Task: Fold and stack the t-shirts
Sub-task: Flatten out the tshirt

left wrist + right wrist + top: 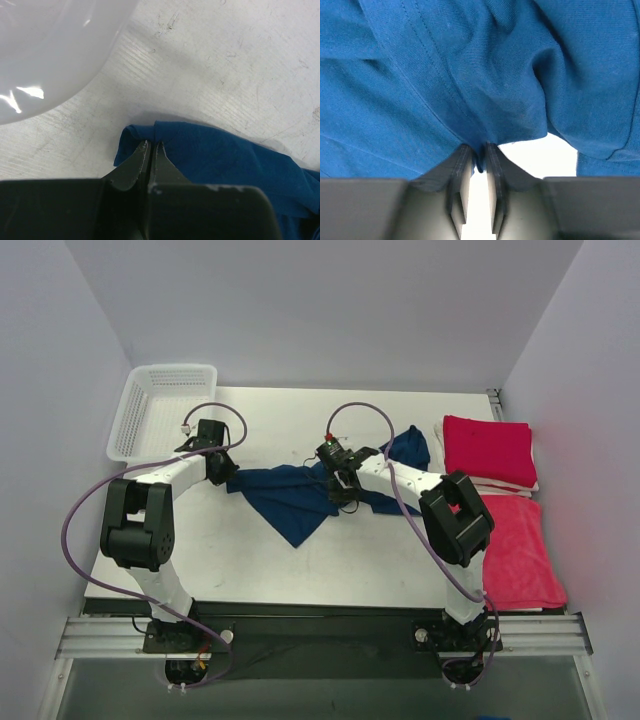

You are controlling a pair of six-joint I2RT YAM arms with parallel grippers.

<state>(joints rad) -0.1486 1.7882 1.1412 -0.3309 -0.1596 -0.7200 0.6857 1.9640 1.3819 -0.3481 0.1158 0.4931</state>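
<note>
- We see the navy tee (290, 502) crumpled mid-worktop (380, 560), strung between both arms, with one corner trailing toward the near edge.
- L side: left claw (151, 145) is pinched tight on a rolled edge at the tee's left end; tips nearly meet.
- R side: right claw (479, 150) is closed to a narrow slit, nipping a fold of the same tee. Pale worktop shows just below the fold.
- Folded red tee (488, 448) sits at the far-right corner; second red tee (522, 552) is spread flat just beside it, nearer us.
- White mesh basket (150, 410) is at the far-left corner, apart from the cloth.
</note>
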